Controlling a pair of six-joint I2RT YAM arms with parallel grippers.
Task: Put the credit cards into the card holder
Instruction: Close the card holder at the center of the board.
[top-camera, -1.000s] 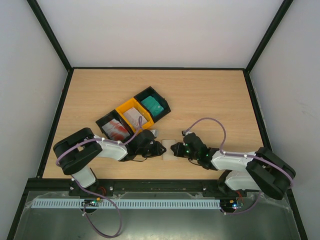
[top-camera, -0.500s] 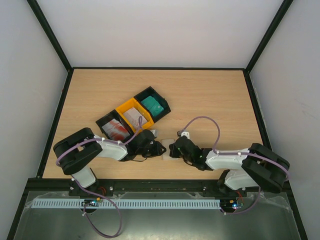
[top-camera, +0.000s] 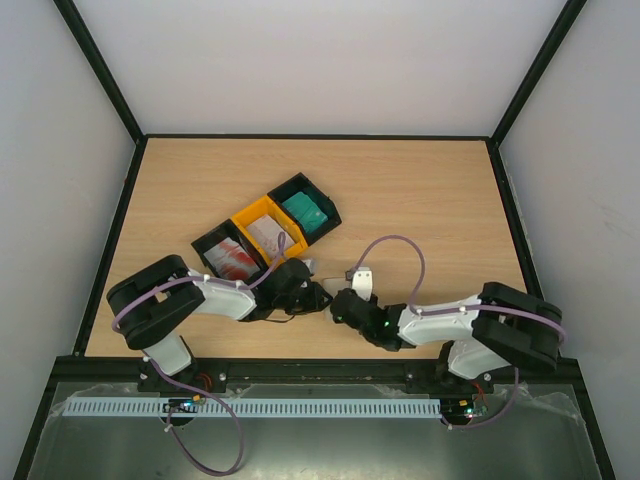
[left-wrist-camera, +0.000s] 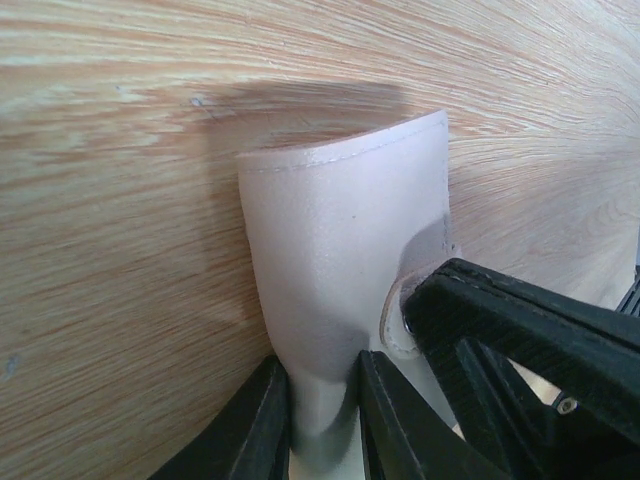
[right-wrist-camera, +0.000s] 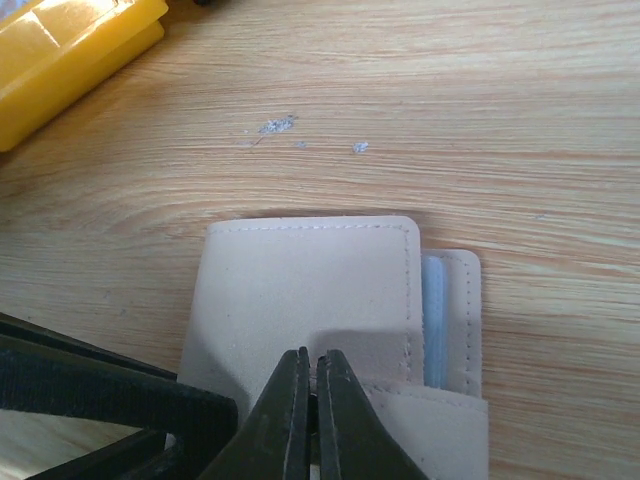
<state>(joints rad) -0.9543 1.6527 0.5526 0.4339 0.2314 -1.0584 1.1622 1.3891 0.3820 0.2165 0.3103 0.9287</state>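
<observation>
Table: your wooden table (top-camera: 430, 190) has white walls around it.
Top view, cards: the credit cards (top-camera: 304, 211) lie in a slanted row of trays, a yellow tray (top-camera: 249, 211) between two black trays (top-camera: 320, 193).
Top view, arms: your left gripper (top-camera: 320, 297) and right gripper (top-camera: 338, 302) meet tip to tip just in front of the trays.
Left wrist view: your left gripper pinches the beige card holder (left-wrist-camera: 340, 250), which bends up off the wood.
Right wrist view: the card holder lies on the wood near the yellow tray, and a blue strip shows inside it. Your right gripper's fingers (right-wrist-camera: 280, 420) are squeezed together, tips on its top flap. You cannot tell if they nip any of it.
</observation>
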